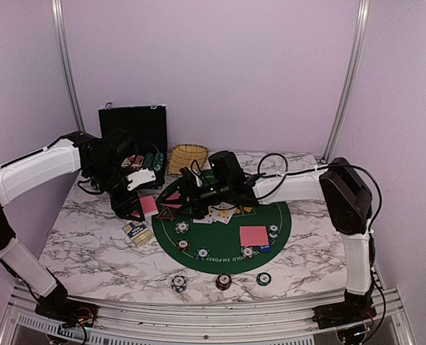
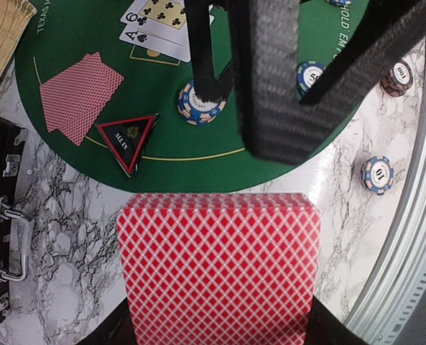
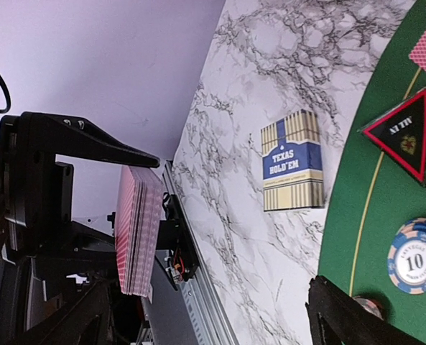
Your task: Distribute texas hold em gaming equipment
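Here my left gripper [image 1: 135,206] is clenched on the thick deck of pink-red lattice-backed playing cards [image 2: 220,266], holding it over the white marble table [image 1: 90,244], just off the 9 o'clock rim of the round green felt mat [image 1: 230,248]. Just inside that rim lies the black triangle marker with a red border [image 2: 128,140]. My right gripper [image 1: 191,192] hangs over the mat's 10 o'clock part, fingers spread wide, grasping nothing. The blue-and-cream striped card box [image 3: 292,159] lies off the mat at 8 o'clock.
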`<action>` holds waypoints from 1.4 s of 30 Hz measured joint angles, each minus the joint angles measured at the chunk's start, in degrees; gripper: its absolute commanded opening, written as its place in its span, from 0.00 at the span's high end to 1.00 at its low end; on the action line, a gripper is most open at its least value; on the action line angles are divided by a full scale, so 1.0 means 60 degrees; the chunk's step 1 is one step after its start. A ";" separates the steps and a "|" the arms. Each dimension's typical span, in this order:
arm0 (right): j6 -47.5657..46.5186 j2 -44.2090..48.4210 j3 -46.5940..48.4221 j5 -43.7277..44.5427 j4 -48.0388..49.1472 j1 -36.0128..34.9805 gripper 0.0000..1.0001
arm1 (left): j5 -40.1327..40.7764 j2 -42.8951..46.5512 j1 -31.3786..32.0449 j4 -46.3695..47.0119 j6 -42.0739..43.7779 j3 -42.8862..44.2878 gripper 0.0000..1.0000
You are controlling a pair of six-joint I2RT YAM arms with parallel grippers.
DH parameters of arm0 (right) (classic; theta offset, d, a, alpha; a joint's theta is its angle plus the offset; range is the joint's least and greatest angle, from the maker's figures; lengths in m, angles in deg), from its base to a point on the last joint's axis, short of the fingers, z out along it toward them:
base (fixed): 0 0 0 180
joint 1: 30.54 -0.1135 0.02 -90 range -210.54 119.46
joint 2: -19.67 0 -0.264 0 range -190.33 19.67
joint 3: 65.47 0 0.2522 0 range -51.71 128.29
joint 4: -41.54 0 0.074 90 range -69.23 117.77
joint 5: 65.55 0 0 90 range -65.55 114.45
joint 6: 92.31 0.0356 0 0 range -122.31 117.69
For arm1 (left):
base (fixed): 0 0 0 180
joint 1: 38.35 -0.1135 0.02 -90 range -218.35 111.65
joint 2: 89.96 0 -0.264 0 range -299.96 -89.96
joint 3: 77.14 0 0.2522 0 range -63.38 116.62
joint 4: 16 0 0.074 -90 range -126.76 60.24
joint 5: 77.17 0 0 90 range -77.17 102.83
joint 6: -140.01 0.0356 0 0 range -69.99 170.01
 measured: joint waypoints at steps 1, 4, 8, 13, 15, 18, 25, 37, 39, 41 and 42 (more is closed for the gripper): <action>0.0182 -0.0138 0.0076 -0.0127 0.0226 -0.0044 0.06 | -0.0018 0.0000 0.0000 0.0000 -0.0004 0.0015 1.00; 0.0641 -0.0565 0.0339 -0.0375 0.0754 -0.0168 0.06 | -0.0058 0.0000 0.0000 0.0000 -0.0004 0.0029 1.00; 0.1195 -0.1071 0.0699 -0.0641 0.1286 -0.0335 0.06 | -0.0066 -0.0004 0.0000 0.0000 -0.0004 0.0029 1.00; 0.1745 -0.1526 0.1093 -0.0841 0.1800 -0.0488 0.06 | -0.0069 -0.0004 0.0000 0.0000 -0.0004 0.0029 1.00; 0.1916 -0.1690 0.1293 -0.0903 0.1963 -0.0510 0.06 | -0.0076 -0.0004 0.0000 0.0000 -0.0004 0.0029 1.00; 0.2164 -0.1887 0.1545 -0.0984 0.2160 -0.0546 0.06 | -0.0098 -0.0015 0.0004 0.0000 -0.0007 0.0029 1.00; 0.2565 -0.2437 0.2262 -0.1104 0.2342 -0.0597 0.09 | -0.0135 -0.0025 0.0004 0.0000 -0.0007 0.0033 1.00; 0.2929 -0.2583 0.2149 -0.1151 0.2546 -0.0463 0.29 | -0.0127 -0.0025 0.0004 -0.0004 -0.0004 0.0036 1.00; 0.2980 -0.2539 0.2029 -0.1166 0.2739 -0.0415 0.32 | -0.0124 -0.0040 0.0004 -0.0022 -0.0004 0.0036 1.00; 0.3016 -0.2426 0.1832 -0.1173 0.2911 -0.0361 0.36 | -0.0120 -0.0040 0.0004 -0.0036 0.0000 0.0036 1.00; 0.3031 -0.2361 0.1719 -0.1188 0.2980 -0.0335 0.38 | -0.0117 -0.0040 0.0004 -0.0036 0.0000 0.0036 1.00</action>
